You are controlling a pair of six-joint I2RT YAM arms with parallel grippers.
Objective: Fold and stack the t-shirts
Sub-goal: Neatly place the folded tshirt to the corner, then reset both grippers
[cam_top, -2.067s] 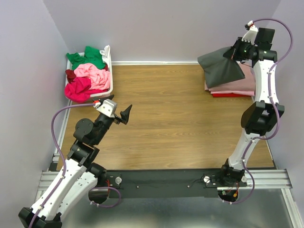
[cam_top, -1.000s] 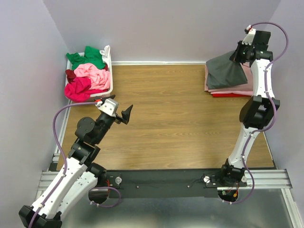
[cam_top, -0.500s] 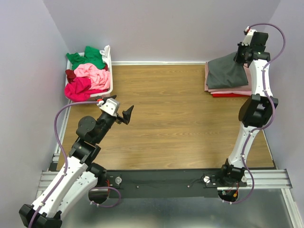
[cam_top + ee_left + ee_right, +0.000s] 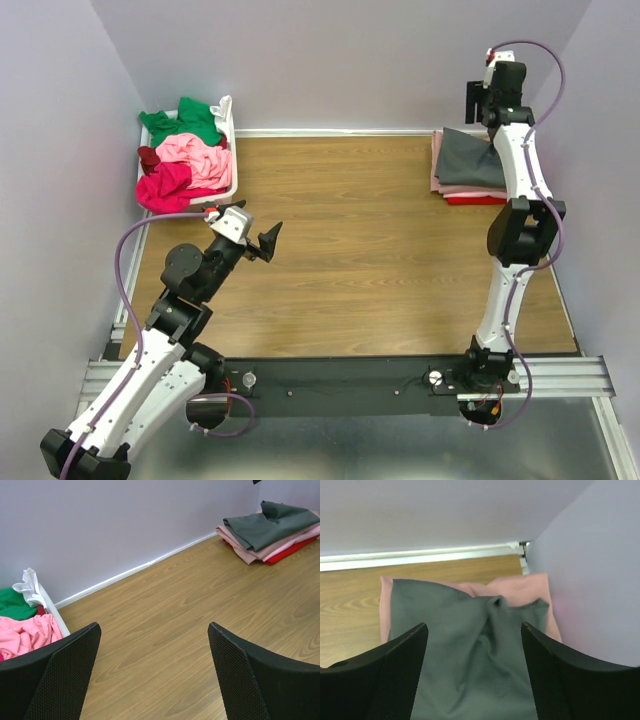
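1. The dark grey t-shirt (image 4: 470, 660) lies folded on top of the stack at the far right corner of the table (image 4: 360, 230). A rumpled ridge runs through its far part.
2. Under it show the edges of a dusty rose shirt (image 4: 437, 178) and, at the near side, a red shirt (image 4: 468, 200).
3. The right gripper (image 4: 473, 630) hangs above this stack near the far wall, its jaws spread wide and holding nothing.
4. At the far left, the white basket (image 4: 229, 128) holds a loose heap: a green shirt (image 4: 185, 120), a light pink shirt (image 4: 195, 155), a magenta shirt (image 4: 165, 187) and a maroon shirt (image 4: 148, 157).
5. The left gripper (image 4: 154, 627) hovers over the near left of the table, just near of the basket. Its jaws are wide apart and empty.
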